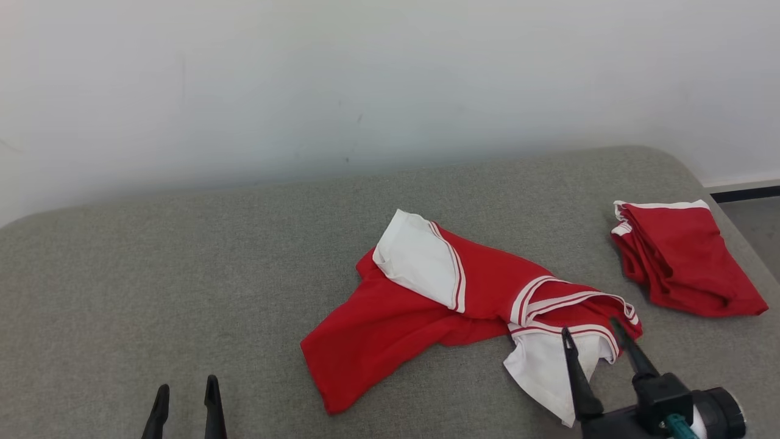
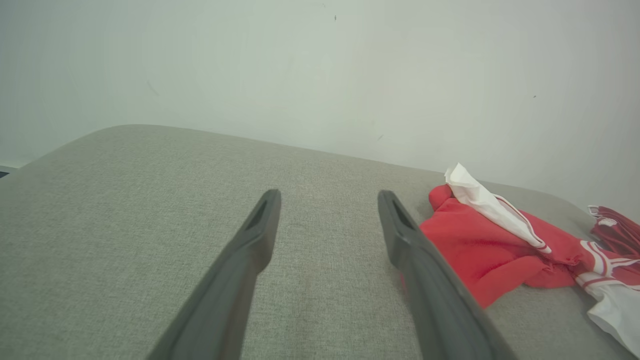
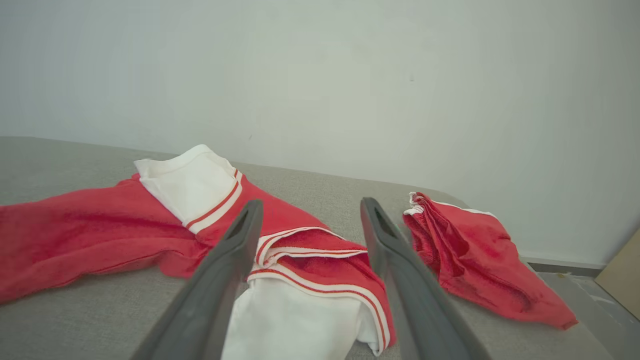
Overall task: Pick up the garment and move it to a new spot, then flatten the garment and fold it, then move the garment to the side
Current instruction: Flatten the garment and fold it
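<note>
Grey woven cloth covers the padded surface [image 1: 183, 274] in the head view. It has rounded far corners and is set against a plain white wall [image 1: 365, 73] with a few faint marks. At the far right a dark baseboard [image 1: 743, 194] and a strip of floor [image 1: 758, 231] show past the edge. The garment [image 1: 487, 286], red with white panels and striped trim, lies crumpled right of centre on the surface. A second red piece [image 1: 682, 262], folded, lies well apart from it near the right edge. The left gripper [image 1: 187, 384] is cut off at the bottom edge, its jaws spread over bare cloth. The right gripper [image 1: 590, 326] has its jaws spread over the garment's near white end; whether the tips touch it I cannot tell.

In the left wrist view the two fingers stand wide apart above bare cloth, holding nothing. The garment lies to the right, its near red edge partly hidden behind one finger and its white end cut off at the corner.

In the right wrist view the fingers are spread either side of the striped trim, with nothing pinched. The garment's red body runs out of frame at the left. The second red piece lies just beyond the right-hand finger, and a tan board [image 3: 625, 280] is cut off at the lower right.
</note>
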Controlling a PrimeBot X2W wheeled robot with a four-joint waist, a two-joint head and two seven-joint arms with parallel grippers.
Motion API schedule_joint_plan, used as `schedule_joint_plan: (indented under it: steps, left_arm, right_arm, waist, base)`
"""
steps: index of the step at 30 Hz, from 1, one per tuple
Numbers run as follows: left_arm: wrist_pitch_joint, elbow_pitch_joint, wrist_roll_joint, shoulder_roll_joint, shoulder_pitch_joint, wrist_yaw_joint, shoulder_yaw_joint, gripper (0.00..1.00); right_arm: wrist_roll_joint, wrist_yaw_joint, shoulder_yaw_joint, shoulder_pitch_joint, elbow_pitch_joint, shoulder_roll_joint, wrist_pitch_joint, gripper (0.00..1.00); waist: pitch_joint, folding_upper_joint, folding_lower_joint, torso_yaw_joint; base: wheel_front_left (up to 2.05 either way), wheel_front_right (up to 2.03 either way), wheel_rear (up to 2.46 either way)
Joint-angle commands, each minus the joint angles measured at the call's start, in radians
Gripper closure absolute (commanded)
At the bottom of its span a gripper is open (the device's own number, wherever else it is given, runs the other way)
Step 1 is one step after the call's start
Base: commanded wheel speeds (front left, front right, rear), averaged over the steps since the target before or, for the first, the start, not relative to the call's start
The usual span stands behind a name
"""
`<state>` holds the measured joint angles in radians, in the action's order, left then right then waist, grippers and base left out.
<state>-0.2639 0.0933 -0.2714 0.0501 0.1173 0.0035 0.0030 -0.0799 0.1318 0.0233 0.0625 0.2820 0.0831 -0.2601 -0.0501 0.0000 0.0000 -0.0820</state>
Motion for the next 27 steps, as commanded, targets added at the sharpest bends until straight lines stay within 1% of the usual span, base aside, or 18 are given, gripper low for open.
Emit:
schedule_joint_plan:
  steps: [1,11,16,22,27]
  left_arm:
    - [0.0,0.002,0.012,0.0,0.013,0.001,-0.001,0.0]
    - [0.0,0.008,0.015,0.0,-0.004,0.003,-0.002,0.0]
    - [0.0,0.037,0.049,0.0,-0.04,-0.017,-0.031,0.0]
    - [0.0,0.117,0.051,0.001,-0.108,-0.035,-0.069,0.0]
    - [0.002,0.296,0.036,0.001,-0.195,-0.052,-0.097,0.0]
  right_arm:
    - [0.01,-0.003,0.013,-0.019,-0.009,-0.004,-0.004,0.0]
    - [0.03,-0.003,0.048,-0.042,-0.044,-0.015,-0.005,0.0]
    - [0.058,-0.003,0.085,-0.04,-0.052,-0.019,-0.005,0.0]
    - [0.082,-0.003,0.134,-0.022,-0.055,-0.022,-0.002,0.0]
    - [0.099,-0.003,0.167,-0.005,-0.046,-0.024,0.006,0.0]
  waist:
    - [0.001,0.0,0.0,0.001]
    - [0.008,0.0,0.0,0.007]
    - [0.019,0.0,0.0,0.003]
    - [0.037,0.0,0.0,-0.025]
    - [0.06,0.0,0.0,-0.075]
  base:
    - [0.0,0.0,0.0]
    - [0.0,0.0,0.0]
    - [0.0,0.0,0.0]
    - [0.0,0.0,0.0]
    - [0.0,0.0,0.0]
